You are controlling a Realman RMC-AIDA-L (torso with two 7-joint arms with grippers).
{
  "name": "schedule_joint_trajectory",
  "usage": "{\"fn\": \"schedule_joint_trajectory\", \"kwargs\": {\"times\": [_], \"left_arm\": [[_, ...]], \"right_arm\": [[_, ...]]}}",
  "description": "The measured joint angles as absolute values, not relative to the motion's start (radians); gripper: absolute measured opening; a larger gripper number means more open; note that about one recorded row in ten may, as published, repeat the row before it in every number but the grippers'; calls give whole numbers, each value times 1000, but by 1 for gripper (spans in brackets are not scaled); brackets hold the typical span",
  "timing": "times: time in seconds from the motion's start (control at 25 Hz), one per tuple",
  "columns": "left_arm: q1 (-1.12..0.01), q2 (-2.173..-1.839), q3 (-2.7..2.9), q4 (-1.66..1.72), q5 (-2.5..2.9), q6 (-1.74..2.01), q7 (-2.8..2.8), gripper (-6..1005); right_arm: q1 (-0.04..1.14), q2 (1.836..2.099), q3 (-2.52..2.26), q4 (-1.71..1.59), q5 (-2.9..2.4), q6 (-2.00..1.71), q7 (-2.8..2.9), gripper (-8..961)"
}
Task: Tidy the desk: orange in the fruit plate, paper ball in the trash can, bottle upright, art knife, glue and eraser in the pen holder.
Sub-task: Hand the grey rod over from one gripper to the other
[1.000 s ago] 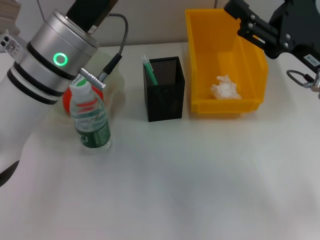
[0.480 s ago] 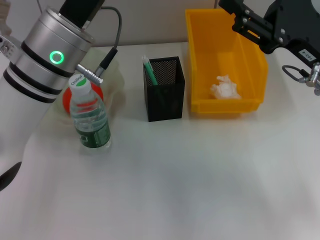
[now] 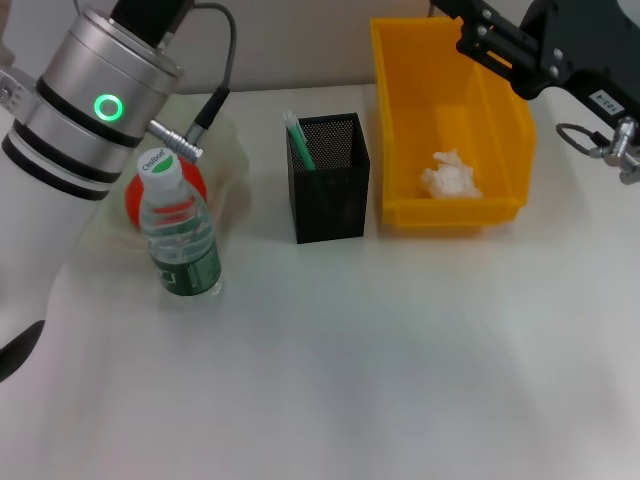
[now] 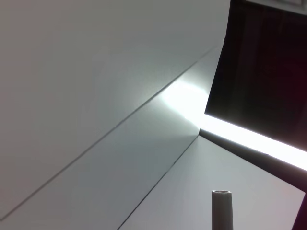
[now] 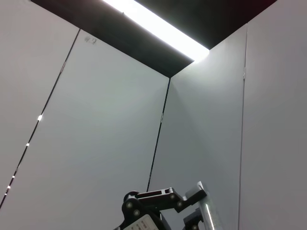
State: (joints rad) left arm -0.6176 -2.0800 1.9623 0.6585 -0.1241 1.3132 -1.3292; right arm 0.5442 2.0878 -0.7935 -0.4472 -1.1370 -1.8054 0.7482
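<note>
One water bottle (image 3: pixel 180 235) upright, cap up, long axis vertical, just in front of the orange (image 3: pixel 162 192). One paper ball (image 3: pixel 448 176) in the yellow bin (image 3: pixel 505 120). One pen holder (image 3: pixel 328 176), green item inside. Both grippers out of frame; can't tell their state.

Table (image 3: pixel 400 380): broad open stretch across the near half, free passage for either arm.

Far side crowded, three obstacles in a row:
- bottle (image 3: pixel 180 235) upright, orange (image 3: pixel 160 190) touching behind it, left arm's wrist (image 3: pixel 85 110) hanging over both
- pen holder (image 3: pixel 328 175) between bottle and trash can (image 3: pixel 445 125), a narrow lane on each side
- trash can open-topped, paper ball (image 3: pixel 447 175) inside; right gripper (image 3: pixel 470 20) above its far rim, well clear of the ball.
</note>
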Motion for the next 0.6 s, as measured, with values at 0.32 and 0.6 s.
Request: {"fn": "schedule_joint_trajectory", "kwargs": {"times": [0.32, 0.6], "left_arm": [[-618, -2080, 1985, 660, -167, 1318, -1298, 164], [-618, -2080, 1989, 660, -167, 1323, -1297, 164]], "right_arm": [[551, 2088, -795, -438, -1100, -1805, 745, 723], [565, 2088, -796, -434, -1095, -1809, 745, 718]]}}
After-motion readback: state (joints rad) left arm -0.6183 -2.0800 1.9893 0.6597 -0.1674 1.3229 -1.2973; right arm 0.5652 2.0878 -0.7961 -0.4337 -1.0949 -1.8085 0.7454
